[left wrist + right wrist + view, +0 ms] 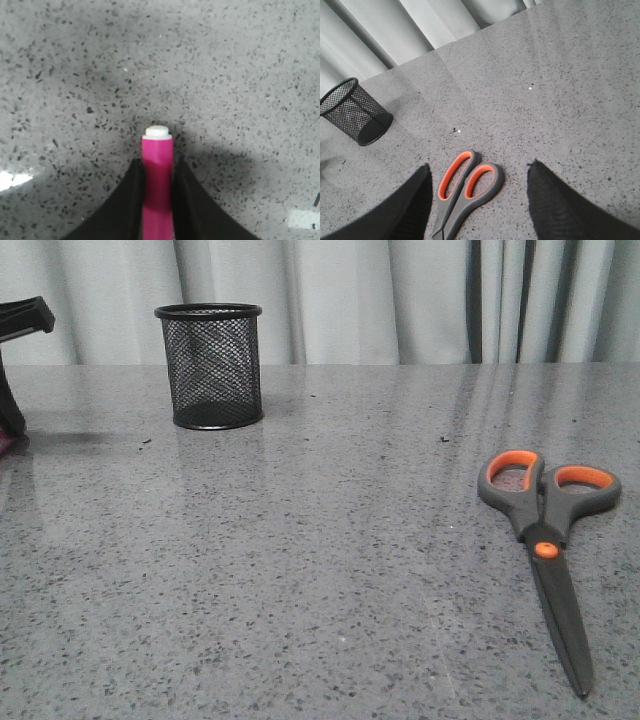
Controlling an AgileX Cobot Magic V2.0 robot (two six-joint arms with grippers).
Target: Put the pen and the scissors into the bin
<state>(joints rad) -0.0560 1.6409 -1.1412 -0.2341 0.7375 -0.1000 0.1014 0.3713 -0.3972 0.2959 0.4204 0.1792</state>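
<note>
My left gripper [158, 167] is shut on the pink pen [158, 150], whose whitish end sticks out past the fingertips just above the grey table. In the front view only a black part of the left arm [20, 318] shows at the far left edge, left of the black mesh bin [210, 365]. The scissors [545, 540] lie flat at the right, handles toward the back, blades toward the front edge. My right gripper [479, 166] is open and hovers above the scissors' orange-lined handles [470, 182], which show between its fingers. The bin also shows in the right wrist view [352, 111].
The grey speckled table [320, 540] runs back to pale curtains [400, 300]. The bin stands at the back left near the curtain. Small dark specks lie on the tabletop.
</note>
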